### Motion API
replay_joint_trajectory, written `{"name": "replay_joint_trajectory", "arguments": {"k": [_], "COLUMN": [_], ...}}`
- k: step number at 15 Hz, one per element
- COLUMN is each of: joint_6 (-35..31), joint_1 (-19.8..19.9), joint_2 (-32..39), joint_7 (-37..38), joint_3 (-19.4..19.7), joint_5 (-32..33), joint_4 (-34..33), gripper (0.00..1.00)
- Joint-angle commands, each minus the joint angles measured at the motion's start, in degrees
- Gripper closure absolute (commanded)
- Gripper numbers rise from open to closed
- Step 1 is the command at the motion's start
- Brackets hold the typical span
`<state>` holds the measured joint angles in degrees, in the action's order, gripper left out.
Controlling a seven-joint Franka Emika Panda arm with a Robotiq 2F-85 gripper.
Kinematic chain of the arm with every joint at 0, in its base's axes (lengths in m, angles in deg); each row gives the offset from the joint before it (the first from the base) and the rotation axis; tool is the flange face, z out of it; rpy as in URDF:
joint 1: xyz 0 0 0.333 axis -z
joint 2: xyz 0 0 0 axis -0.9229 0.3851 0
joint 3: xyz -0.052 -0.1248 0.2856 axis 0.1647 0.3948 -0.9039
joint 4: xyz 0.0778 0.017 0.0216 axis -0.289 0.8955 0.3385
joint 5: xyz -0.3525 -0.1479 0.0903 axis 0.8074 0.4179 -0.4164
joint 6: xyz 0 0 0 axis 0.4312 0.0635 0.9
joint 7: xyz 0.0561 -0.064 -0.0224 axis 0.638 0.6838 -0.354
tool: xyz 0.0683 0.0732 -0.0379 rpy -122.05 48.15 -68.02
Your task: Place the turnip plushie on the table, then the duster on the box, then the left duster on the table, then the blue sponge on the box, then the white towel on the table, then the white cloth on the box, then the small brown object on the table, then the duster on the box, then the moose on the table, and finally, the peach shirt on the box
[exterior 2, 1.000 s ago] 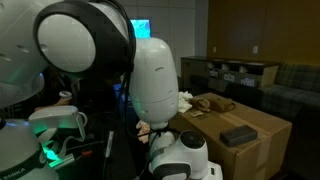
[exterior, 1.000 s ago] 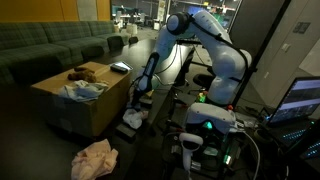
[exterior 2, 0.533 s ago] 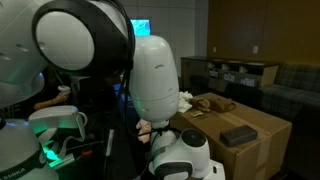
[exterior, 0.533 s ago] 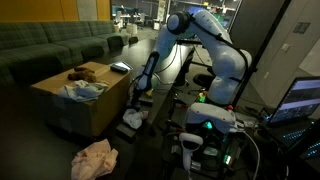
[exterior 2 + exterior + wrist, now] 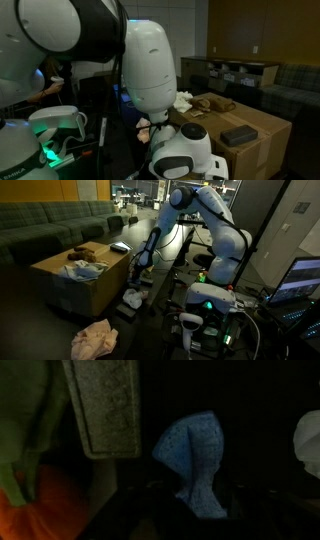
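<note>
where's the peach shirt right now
In an exterior view the peach shirt lies crumpled on the table, just in front of the cardboard box, near the picture's bottom edge.

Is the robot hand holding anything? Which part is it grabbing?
The gripper is closing on the blue sponge, low beside the box, and it is too dark to see which part it is grabbing.

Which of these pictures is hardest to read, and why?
The wrist view: dark and blurred, with just a blue shape, a grey speckled slab, an orange thing with a green top and a white piece readable. In an exterior view the white robot arm looms close, hiding much; in an exterior view the tan cardboard box is dim yet legible.
</note>
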<state>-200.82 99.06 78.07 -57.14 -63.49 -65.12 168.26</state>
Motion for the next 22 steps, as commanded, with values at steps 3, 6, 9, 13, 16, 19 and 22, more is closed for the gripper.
{"name": "replay_joint_trajectory", "arguments": {"k": [3, 6, 9, 13, 16, 19, 22], "joint_6": [-1.9, -1.5, 0.7, 5.4, 10.1, 14.4, 17.0], "joint_1": [2.1, 2.0, 2.0, 1.2, -1.9, -8.1, -15.4], "joint_2": [-10.4, -16.5, -24.0, -33.9, -40.5, -44.6, -45.8], "joint_7": [0.2, 0.6, 1.0, 1.4, 1.1, 1.3, 3.4], "joint_3": [0.0, 0.5, 0.1, -1.3, -1.1, 1.8, 6.6], "joint_5": [1.2, 0.9, 0.5, -1.3, -4.4, -6.5, -4.8], "joint_4": [10.4, 15.3, 19.6, 22.7, 22.5, 20.1, 16.8], "gripper": [0.90, 0.93, 0.94, 0.94, 0.94, 0.94, 0.94]}}
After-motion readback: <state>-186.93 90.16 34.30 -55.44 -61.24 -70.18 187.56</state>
